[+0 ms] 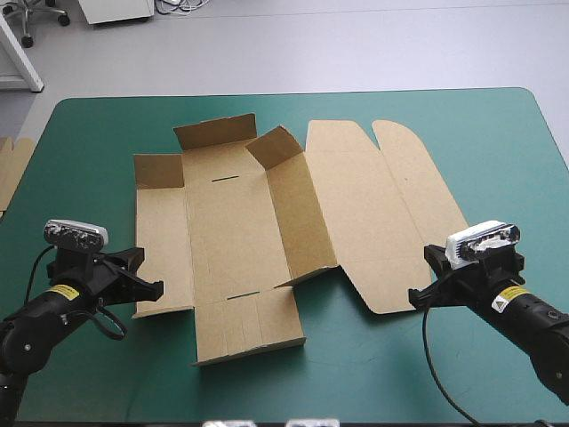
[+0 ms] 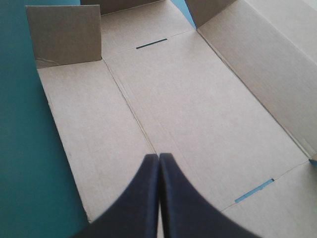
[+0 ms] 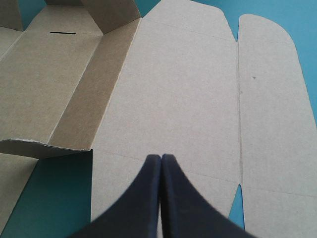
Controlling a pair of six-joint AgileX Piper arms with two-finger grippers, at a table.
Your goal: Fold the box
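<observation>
Teal-green counter (image 1: pixel 498 142), with the brown box (image 1: pixel 236 240) lying opened out at its middle.

The box is one cut sheet of matte, ribbed board and is mostly flat. A long wall (image 1: pixel 302 222) stands slanted between the base and the flat lid panel (image 1: pixel 373 205), which ends in rounded tabs. Small flaps (image 1: pixel 213 132) stand up at the far end, and thin slots (image 2: pixel 151 44) cut the base. The left tool (image 2: pixel 159 161) has its black fingers pressed together in one point over the box's left panel and grips nothing. The right tool (image 3: pixel 161 161) is pressed together the same way over the lid's near part. Bare cover lies on all sides of the box, and a strip of more board (image 1: pixel 11 169) shows at the counter's left edge.
</observation>
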